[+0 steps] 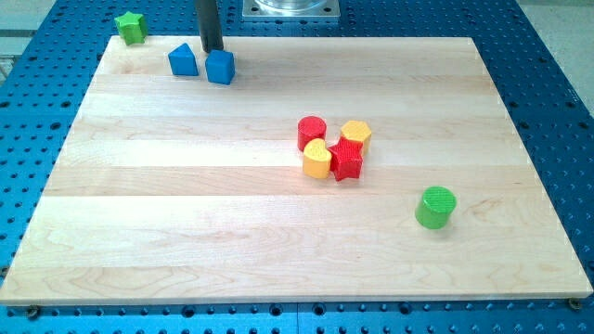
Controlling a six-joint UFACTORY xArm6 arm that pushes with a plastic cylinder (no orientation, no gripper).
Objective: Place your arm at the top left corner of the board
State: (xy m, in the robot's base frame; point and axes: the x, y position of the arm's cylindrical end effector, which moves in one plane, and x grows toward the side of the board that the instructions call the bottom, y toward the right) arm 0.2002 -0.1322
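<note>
My tip (213,50) is the lower end of a dark rod that comes down from the view's top. It rests near the board's top edge, left of centre. It stands just above a blue cube (220,67) and to the right of a blue triangular block (183,60). The wooden board (232,232) fills most of the view. Its top left corner (109,43) lies well to the left of my tip. A green star block (131,27) sits at that corner, on the board's edge.
A cluster sits right of the board's centre: a red cylinder (312,131), a yellow hexagonal block (355,134), a yellow heart-like block (317,160) and a red star block (347,160). A green cylinder (436,206) stands at the lower right. The arm's metal base (290,8) is at the top.
</note>
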